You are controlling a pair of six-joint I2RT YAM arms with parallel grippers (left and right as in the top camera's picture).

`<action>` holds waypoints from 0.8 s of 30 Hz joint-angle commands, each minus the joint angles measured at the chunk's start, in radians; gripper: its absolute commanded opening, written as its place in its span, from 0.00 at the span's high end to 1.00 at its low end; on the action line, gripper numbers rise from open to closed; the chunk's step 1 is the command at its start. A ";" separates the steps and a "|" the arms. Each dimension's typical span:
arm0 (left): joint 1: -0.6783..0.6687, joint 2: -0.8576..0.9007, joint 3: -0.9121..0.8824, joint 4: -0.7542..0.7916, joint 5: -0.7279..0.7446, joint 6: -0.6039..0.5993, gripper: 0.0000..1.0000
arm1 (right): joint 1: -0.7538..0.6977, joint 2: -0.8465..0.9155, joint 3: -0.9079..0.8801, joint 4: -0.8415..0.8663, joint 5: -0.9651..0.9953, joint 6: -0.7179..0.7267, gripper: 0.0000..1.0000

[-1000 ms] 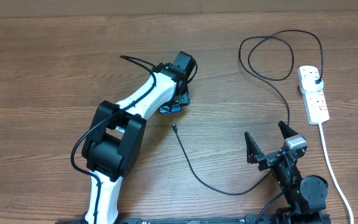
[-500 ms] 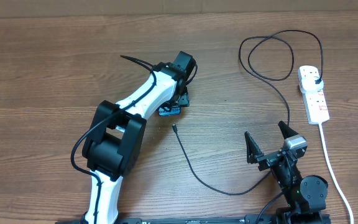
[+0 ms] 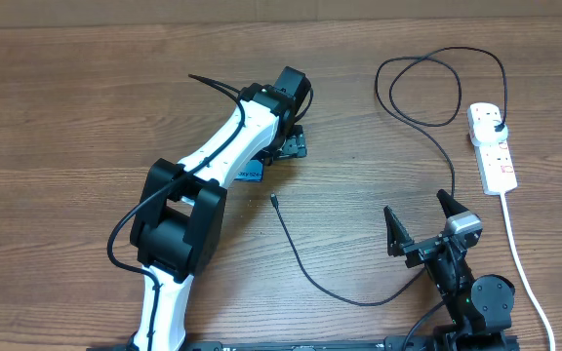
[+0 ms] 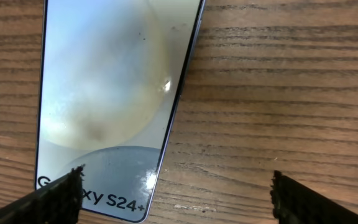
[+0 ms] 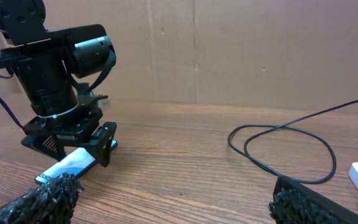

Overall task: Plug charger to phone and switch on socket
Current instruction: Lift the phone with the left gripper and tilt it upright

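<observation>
Fingers spread wide at the lower right of the overhead view: that's the right gripper (image 3: 416, 210), jaws far apart and empty, held well above the table (image 3: 66, 97). Right beside it we pick up the charger (image 3: 320, 283), its thin black cable curving along the bottom of the frame and then climbing left toward the centre. Its connector (image 3: 274, 202) lies loose on the wood there, touching nothing.

Up and to the left of that tip we find the phone (image 4: 104, 93). It lies flat with its screen lit, and part of the model name shows along its lower edge. The connector lies near it but clearly apart. Over it hangs the left gripper (image 4: 178, 190), fingers (image 4: 55, 196) opened wide. In the wrist view one finger overlaps the phone's lower corner, and the other stands well off over bare wood. We see no pinch on the phone.

Now across to the far right edge, where the socket (image 3: 493, 151) lies lengthwise, its white cord (image 3: 520, 263) running down toward the bottom of the frame. The charger's white plug (image 3: 496, 124) sits on the socket's upper end. From there the cable swings into a big loop at the upper right.
</observation>
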 commanded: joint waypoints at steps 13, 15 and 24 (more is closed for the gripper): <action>0.086 0.013 0.023 0.100 0.010 0.298 0.00 | 0.007 -0.009 -0.011 0.006 0.011 -0.001 0.00; 0.100 0.014 0.022 0.101 0.043 0.345 0.00 | 0.007 -0.009 -0.011 0.006 0.011 -0.001 0.00; 0.108 0.023 0.006 0.114 0.055 0.444 0.01 | 0.007 -0.009 -0.011 0.006 0.010 -0.001 0.00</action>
